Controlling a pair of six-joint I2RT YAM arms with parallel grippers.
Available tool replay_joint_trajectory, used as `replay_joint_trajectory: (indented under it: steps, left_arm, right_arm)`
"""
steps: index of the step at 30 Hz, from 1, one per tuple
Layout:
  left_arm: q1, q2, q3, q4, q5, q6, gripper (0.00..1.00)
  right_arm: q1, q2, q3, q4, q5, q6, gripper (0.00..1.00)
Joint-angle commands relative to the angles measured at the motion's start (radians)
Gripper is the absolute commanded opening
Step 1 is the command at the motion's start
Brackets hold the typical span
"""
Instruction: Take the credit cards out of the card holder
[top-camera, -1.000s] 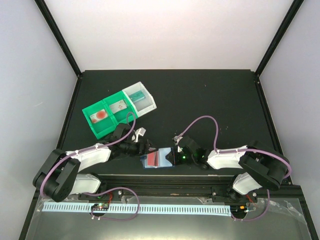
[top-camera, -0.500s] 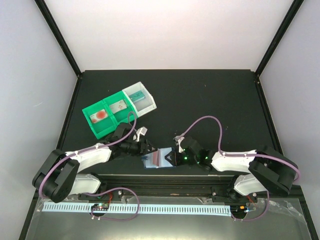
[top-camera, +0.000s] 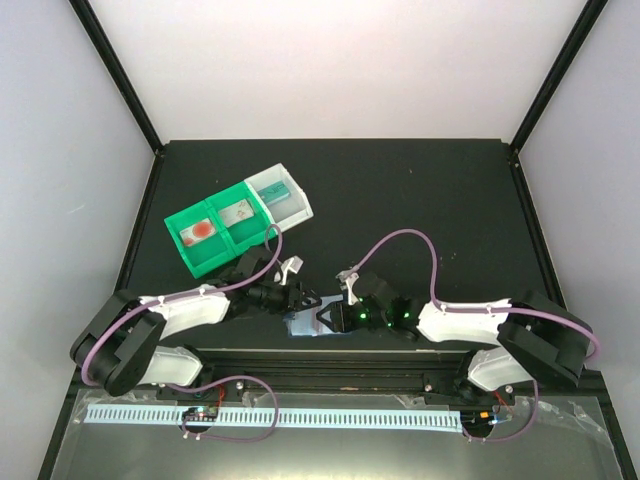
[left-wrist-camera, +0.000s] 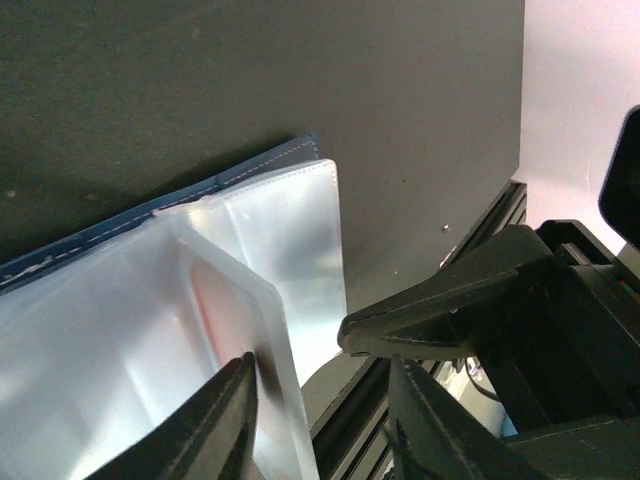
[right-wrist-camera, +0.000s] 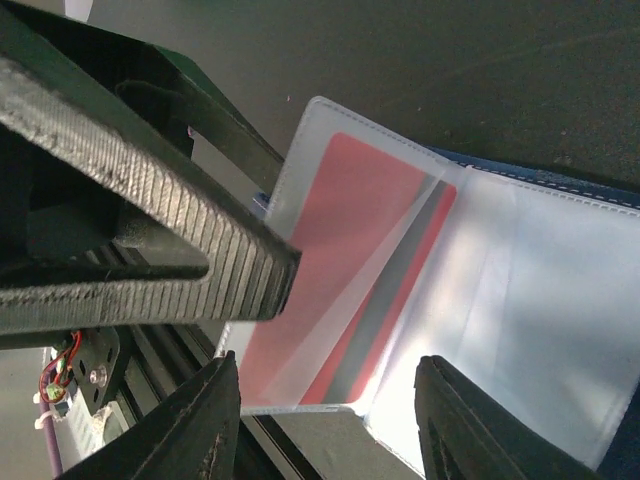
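Left end effector (top-camera: 300, 297) (left-wrist-camera: 322, 368): fingers apart and low over the tabletop (top-camera: 400, 200). A raised leaf of the card holder (top-camera: 300, 326) (left-wrist-camera: 120, 340) stands in the gap, against the left-hand finger in the wrist view.
Right end effector (top-camera: 332, 316) (right-wrist-camera: 328, 368): fingers wide apart, gripping nothing, poised over the holder's right part.
Card holder, place: on the tabletop at the middle of its near edge, between the two end effectors, which half hide it from above.
Card holder, axis: the long axis runs roughly left to right along the near edge. It lies opened like a booklet, leaves fanned.
Card holder, make: thin, glossy, translucent plastic, milky pale blue, with a darker blue border carrying a line of pale stitching. The pocket corners are rounded.
Red card (right-wrist-camera: 340, 230): a flat rectangle inside a pocket, its red showing through the film, with a grey stripe along its long side. One long side lies just beside the left end effector's ribbed black finger.
Green tray (top-camera: 190, 258): moulded plastic compartments with a white end bin (top-camera: 297, 207) at the far-right end. It sits far and left of the holder, well apart.
Red-patch card (top-camera: 202, 229): lies flat in a green compartment.
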Motion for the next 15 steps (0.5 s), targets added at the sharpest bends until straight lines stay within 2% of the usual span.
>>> replay_joint_trajectory:
  steps: [1,11,15]
  left_arm:
    - [-0.042,0.015,0.048,0.067,-0.008,-0.038,0.43]
    - [-0.081,0.051,0.055,0.127,-0.042,-0.096,0.43]
    - [-0.082,0.036,0.058,0.087,-0.077,-0.077,0.44]
  right_arm:
    - [0.007,-0.033,-0.02,0.008,0.037,0.017,0.5]
    - [0.007,-0.201,-0.113,-0.048,0.172,0.038,0.51]
    - [0.007,-0.234,-0.114,-0.063,0.182,0.032,0.5]
